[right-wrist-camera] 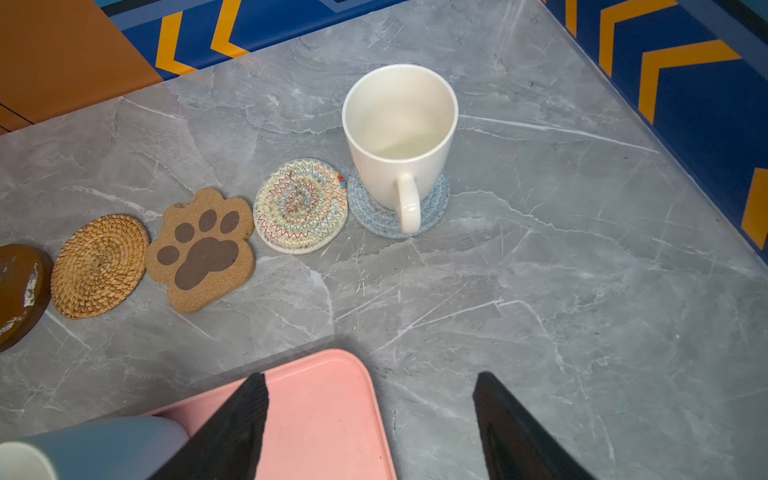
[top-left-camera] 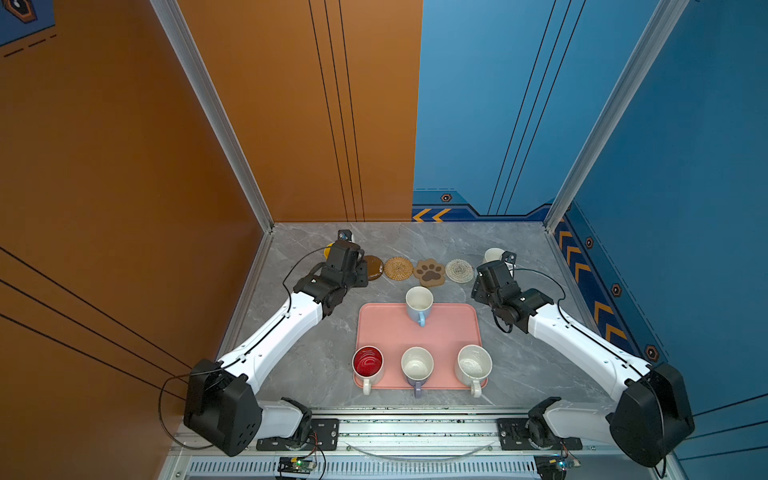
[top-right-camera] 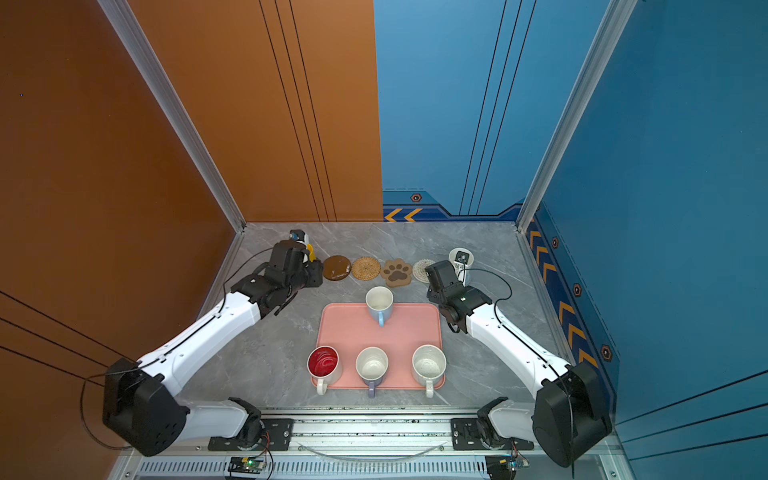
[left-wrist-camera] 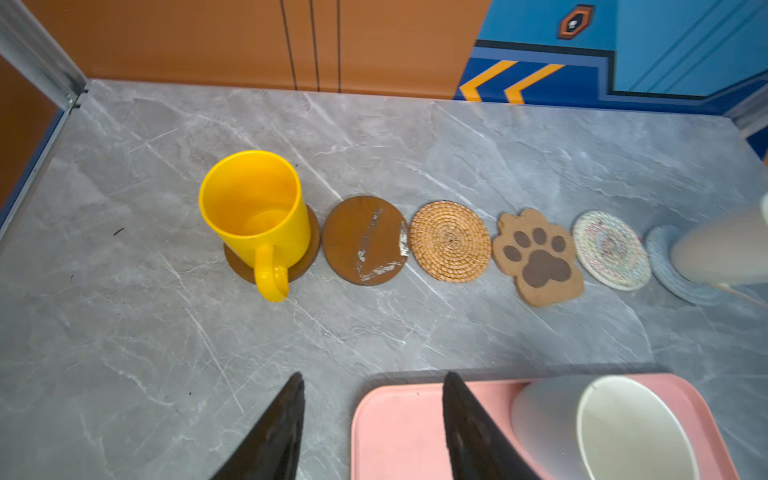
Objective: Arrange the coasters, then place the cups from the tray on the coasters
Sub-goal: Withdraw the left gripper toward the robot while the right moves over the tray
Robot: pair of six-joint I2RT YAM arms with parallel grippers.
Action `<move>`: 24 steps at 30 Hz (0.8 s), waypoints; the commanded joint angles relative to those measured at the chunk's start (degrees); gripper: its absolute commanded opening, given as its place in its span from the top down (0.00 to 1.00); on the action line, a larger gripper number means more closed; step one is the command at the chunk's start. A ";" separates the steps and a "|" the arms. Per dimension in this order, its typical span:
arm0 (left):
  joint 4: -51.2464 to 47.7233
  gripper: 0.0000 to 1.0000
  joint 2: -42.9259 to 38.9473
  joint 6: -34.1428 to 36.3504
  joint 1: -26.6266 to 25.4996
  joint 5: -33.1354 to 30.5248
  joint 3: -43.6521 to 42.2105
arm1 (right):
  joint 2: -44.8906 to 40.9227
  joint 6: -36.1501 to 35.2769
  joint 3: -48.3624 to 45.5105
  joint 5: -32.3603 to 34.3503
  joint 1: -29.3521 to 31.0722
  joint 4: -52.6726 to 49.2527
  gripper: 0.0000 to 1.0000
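Six coasters lie in a row at the back: a dark brown disc (left-wrist-camera: 309,245) under the yellow cup (left-wrist-camera: 254,216), a bare brown disc (left-wrist-camera: 365,240), tan woven (left-wrist-camera: 450,241), paw-shaped (left-wrist-camera: 538,257), cream woven (right-wrist-camera: 300,205), and light blue (right-wrist-camera: 374,212) under the plain white cup (right-wrist-camera: 399,137). The pink tray (top-left-camera: 382,328) holds the light blue cup (top-left-camera: 419,305), the red-inside cup (top-left-camera: 368,361), the lavender cup (top-left-camera: 417,365) and the speckled cup (top-left-camera: 473,365). My left gripper (left-wrist-camera: 374,376) is open and empty, back from the yellow cup. My right gripper (right-wrist-camera: 370,376) is open and empty, back from the white cup.
Orange and blue walls close in the grey marble table (top-left-camera: 316,365) at the back and both sides. Both arms reach in from the front rail and flank the tray. The tray's back corners lie under the two grippers.
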 commanded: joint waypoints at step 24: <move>17.40 0.44 -24.65 0.50 -5.21 -7.99 -27.38 | 10.18 -0.14 11.87 -1.02 11.07 -1.21 0.24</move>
